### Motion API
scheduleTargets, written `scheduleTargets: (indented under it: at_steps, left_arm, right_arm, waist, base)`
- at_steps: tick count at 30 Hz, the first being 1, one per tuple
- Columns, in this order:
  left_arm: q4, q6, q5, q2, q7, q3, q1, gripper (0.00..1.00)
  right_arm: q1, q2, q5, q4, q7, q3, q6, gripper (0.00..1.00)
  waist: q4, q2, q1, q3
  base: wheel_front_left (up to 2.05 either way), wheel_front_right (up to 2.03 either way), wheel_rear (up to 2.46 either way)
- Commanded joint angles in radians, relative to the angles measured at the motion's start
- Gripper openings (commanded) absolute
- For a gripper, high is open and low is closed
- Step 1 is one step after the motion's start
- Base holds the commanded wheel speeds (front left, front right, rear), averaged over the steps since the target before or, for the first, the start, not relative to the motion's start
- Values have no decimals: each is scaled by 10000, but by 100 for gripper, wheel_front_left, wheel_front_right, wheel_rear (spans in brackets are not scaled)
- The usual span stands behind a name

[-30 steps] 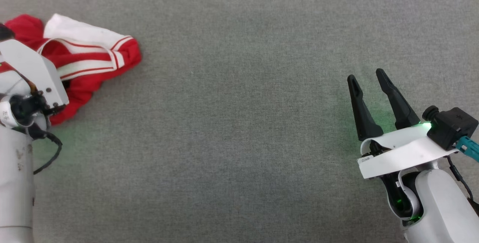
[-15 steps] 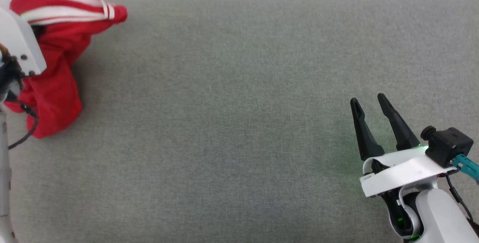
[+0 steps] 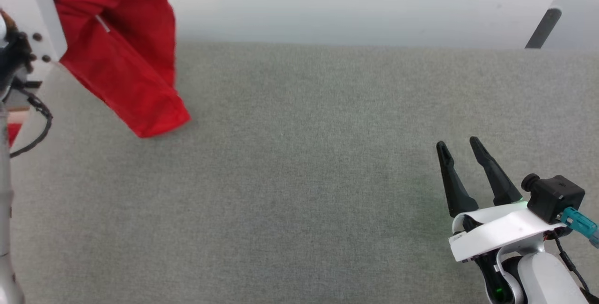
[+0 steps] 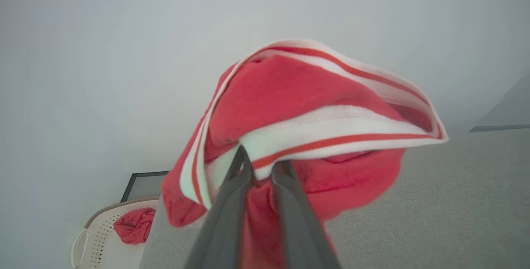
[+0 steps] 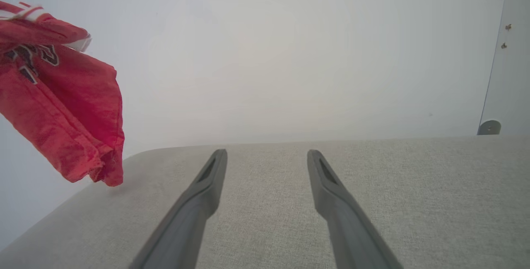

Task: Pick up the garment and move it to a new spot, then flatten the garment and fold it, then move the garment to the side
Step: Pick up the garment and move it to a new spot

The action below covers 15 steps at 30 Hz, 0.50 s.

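Observation:
The garment (image 3: 126, 61), a red jersey with white-and-red striped trim, hangs in the air at the upper left of the head view, its lower hem just above the grey surface. In the left wrist view my left gripper (image 4: 258, 161) is shut on the garment (image 4: 298, 95) at its striped trim. The right wrist view shows the garment (image 5: 70, 107) dangling at the left, dark lettering on its chest. My right gripper (image 3: 456, 147) rests low at the right, open and empty, its fingers (image 5: 207, 178) spread over the grey surface.
The grey fabric-covered table (image 3: 304, 177) ends at a pale wall behind. A white perforated basket (image 4: 103, 236) holding a smaller plain red cloth (image 4: 134, 225) sits beyond the table's left end. A dark post (image 3: 543, 28) stands at the far right.
My left arm has lifted the garment off the table; it now hangs unfurled. The head camera has tilted up, showing the wall. The right gripper stays open.

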Motion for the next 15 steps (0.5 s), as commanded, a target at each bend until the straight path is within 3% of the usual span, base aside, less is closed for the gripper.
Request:
scheduleTargets:
  at_steps: [1, 6, 15]
  left_arm:
    - [-151, -62, -68, -16, 51, -59, -106, 0]
    - [-790, -36, -409, -202, 494, -196, 51, 0]
    - [-2652, 399, -813, -552, 1644, -477, 536, 0]
  right_arm:
    - [221, 24, -62, -16, -6, -81, 8, 100]
    - [340, 90, -226, -48, -23, -476, 8, 100]
    - [438, 181, -521, -85, -49, -1387, 8, 100]
  waist:
    - [-12, 0, 0, -241]
    - [-222, 0, 0, -397]
    - [-1005, 0, 0, -134]
  base:
    - [0, 0, 0]
    - [0, 0, 0]
    - [0, 0, 0]
